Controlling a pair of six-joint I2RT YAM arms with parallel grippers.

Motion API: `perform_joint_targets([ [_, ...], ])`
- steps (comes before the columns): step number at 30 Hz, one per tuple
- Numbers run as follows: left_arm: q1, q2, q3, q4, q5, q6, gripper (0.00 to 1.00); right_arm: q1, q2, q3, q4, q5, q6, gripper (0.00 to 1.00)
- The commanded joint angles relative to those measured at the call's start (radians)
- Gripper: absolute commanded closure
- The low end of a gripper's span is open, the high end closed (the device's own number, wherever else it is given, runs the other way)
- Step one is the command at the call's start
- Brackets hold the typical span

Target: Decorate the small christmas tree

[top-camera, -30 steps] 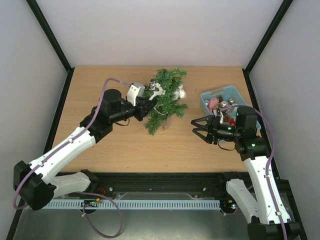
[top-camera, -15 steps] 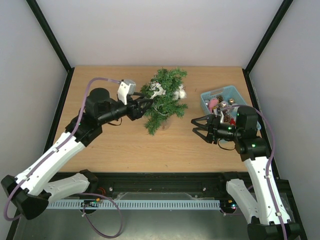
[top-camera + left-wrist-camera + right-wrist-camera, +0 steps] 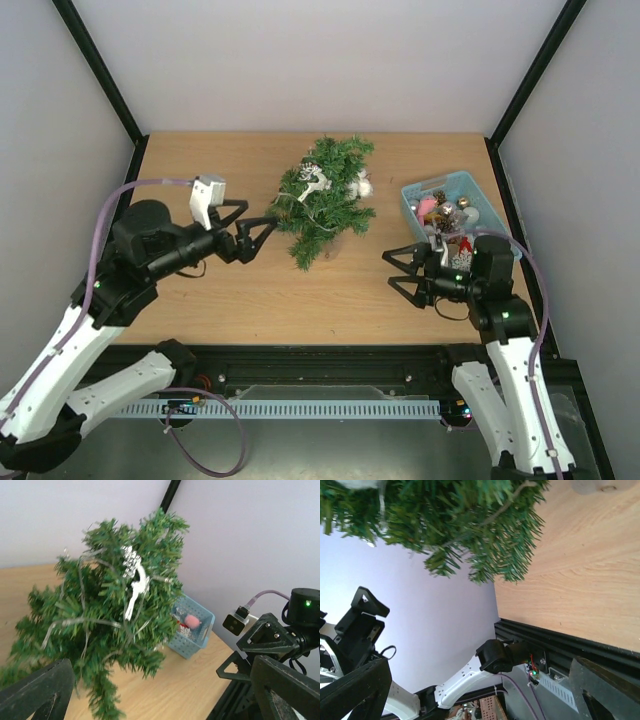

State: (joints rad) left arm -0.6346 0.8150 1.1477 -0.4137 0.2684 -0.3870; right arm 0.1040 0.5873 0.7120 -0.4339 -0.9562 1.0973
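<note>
Two hands gape empty: left hand (image 3: pixel 262 236) just beside the tree (image 3: pixel 325 200), right hand (image 3: pixel 393 270) near the basket (image 3: pixel 440 181).

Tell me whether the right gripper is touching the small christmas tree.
Apart. The top external view shows bare table between the open right gripper and the nearest branches of the small christmas tree.
</note>
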Motion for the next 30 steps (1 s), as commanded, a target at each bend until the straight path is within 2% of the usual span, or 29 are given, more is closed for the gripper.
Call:
perform_joint_targets([
  [1,-0.002,-0.068,0.003,-0.198,-0.068,-0.114,0.01,-0.003,-0.084,-0.070,-0.089,0.015,-0.022,0.01],
  [6,-0.002,-0.153,-0.042,-0.348,-0.142,-0.193,0.01,-0.003,-0.172,-0.167,-0.106,0.052,-0.028,0.01],
  [11,-0.002,-0.187,-0.055,-0.463,-0.156,-0.223,0.01,-0.003,-0.155,-0.322,0.076,0.137,0.030,0.01],
  [14,-0.002,-0.230,-0.086,-0.474,-0.147,-0.251,0.01,-0.001,-0.048,-0.396,0.276,0.176,0.066,0.01],
  [17,-0.002,-0.278,-0.124,-0.480,-0.170,-0.282,0.01,0.003,0.144,-0.375,0.395,0.208,0.037,0.02],
  [25,-0.002,-0.349,-0.230,-0.408,-0.200,-0.366,0.01,0.078,0.567,-0.242,0.558,0.283,-0.048,0.01],
  [30,-0.002,-0.335,-0.283,-0.372,-0.177,-0.374,0.00,0.138,0.738,-0.220,0.704,0.309,-0.009,0.10],
])
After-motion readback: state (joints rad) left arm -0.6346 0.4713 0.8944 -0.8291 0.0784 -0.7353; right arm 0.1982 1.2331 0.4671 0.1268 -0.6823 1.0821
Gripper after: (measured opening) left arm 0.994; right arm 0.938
